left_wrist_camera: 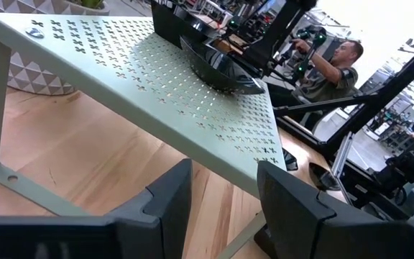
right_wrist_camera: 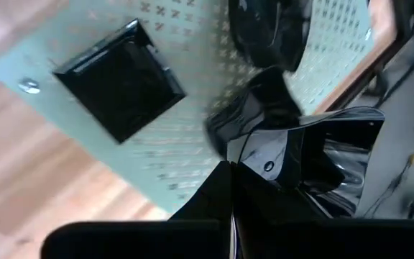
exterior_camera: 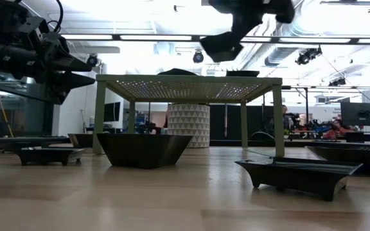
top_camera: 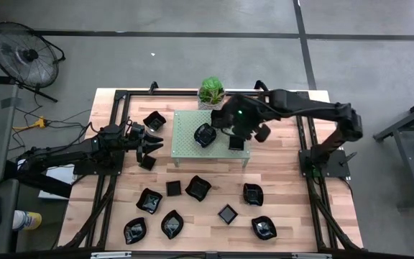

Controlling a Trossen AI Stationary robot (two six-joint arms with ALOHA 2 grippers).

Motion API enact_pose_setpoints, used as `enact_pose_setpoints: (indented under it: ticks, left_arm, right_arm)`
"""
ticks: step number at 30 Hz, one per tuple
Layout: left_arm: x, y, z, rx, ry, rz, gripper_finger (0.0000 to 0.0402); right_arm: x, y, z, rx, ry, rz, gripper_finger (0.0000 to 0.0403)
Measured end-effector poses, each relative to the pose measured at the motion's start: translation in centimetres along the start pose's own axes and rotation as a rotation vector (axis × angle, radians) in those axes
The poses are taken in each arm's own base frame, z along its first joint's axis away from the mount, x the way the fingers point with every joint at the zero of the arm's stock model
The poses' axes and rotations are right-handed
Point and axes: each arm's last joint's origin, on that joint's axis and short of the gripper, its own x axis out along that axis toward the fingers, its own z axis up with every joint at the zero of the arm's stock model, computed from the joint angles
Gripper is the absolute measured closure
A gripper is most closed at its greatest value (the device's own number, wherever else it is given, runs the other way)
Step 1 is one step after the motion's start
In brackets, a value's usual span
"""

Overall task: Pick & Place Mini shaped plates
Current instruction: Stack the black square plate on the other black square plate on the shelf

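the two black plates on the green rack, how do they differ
The square plate is flat and shallow with straight edges; the rounded plate is deeper and bowl-like with curved sides. Seen from above, the square plate sits by the rack's right edge, under the right gripper, while the rounded plate sits nearer the rack's middle and looks bigger. Both are glossy black and rest upright on the rack.

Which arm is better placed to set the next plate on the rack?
Right. Its claw hangs over the pale green rack, shut on a glossy black plate. The left claw is open and empty beside the rack's edge.
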Motion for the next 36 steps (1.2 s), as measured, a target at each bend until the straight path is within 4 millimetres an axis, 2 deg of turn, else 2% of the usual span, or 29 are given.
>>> enact_pose_setpoints:
  ticks: [4,14,36]
  left_arm:
    - [0.0,0.0,0.0,0.000,0.000,0.000,0.0245]
    - [0.0,0.0,0.0,0.000,0.000,-0.001,0.0245]
    - [0.0,0.0,0.0,0.000,0.002,-0.003,0.0245]
  right_arm:
    - [0.9,-0.9,-0.4,-0.097,-0.022,-0.023,0.0403]
    - [2.7,-1.6,-1.8,-0.241,-0.067,-0.052,0.0403]
    - [2.8,-1.6,-2.1,-0.259,-0.087,-0.042,0.0403]
